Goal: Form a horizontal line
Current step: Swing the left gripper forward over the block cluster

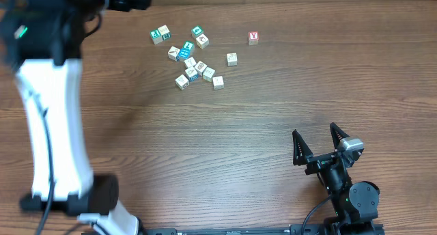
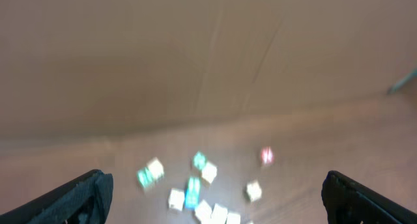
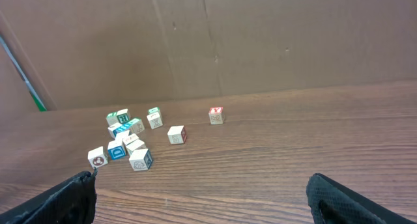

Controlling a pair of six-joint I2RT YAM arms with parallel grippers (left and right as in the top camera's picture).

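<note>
The dark brown, wood-grain tabletop (image 1: 273,119) has a plain cardboard wall (image 3: 273,35) along its far edge. The white left arm (image 1: 48,112) stands at the near left corner and leans toward the far left one. Its left gripper (image 2: 214,182) is spread wide with nothing in it. The right gripper (image 1: 317,141), by the near right corner, has its black fingers parted and empty. Small pale wooden cubes (image 1: 201,67) lie loosely bunched near the far edge, left of centre, not in a straight row. A red-Y cube (image 1: 253,37) sits apart.
</note>
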